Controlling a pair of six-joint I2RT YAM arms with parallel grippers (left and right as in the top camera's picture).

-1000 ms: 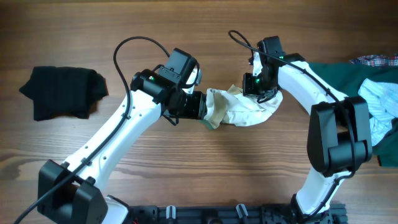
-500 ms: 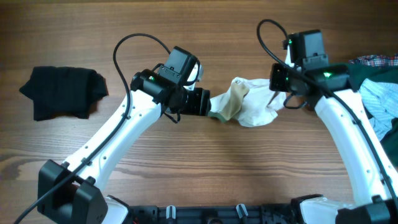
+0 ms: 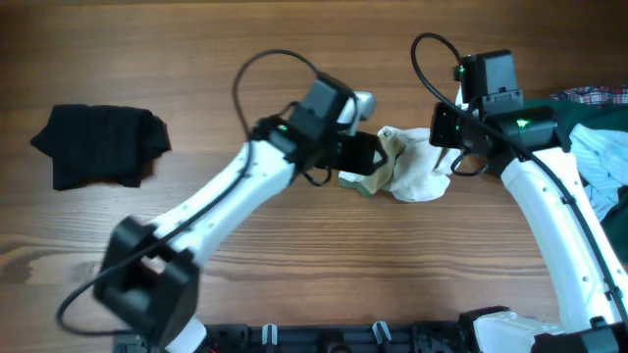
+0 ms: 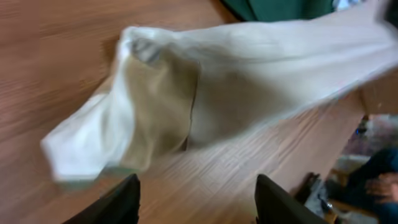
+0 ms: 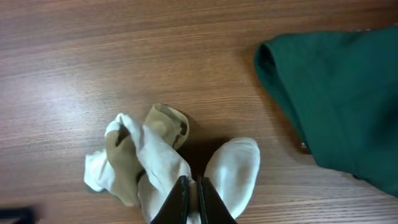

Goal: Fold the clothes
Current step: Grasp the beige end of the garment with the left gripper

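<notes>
right tool (image 5: 191, 200) pinches the cream garment (image 5: 163, 163), dark green garment (image 5: 339, 106) apart.

You have five garments on one wooden table (image 3: 294, 39): one cream-white garment (image 3: 417, 176) with tan patches, one black garment (image 3: 98, 145), one dark green garment (image 3: 589, 118), one plaid garment (image 3: 594, 95) and one pale blue striped garment (image 3: 603, 157). You have two arms over it: one left arm (image 3: 226, 191) and one right arm (image 3: 549, 196).
</notes>
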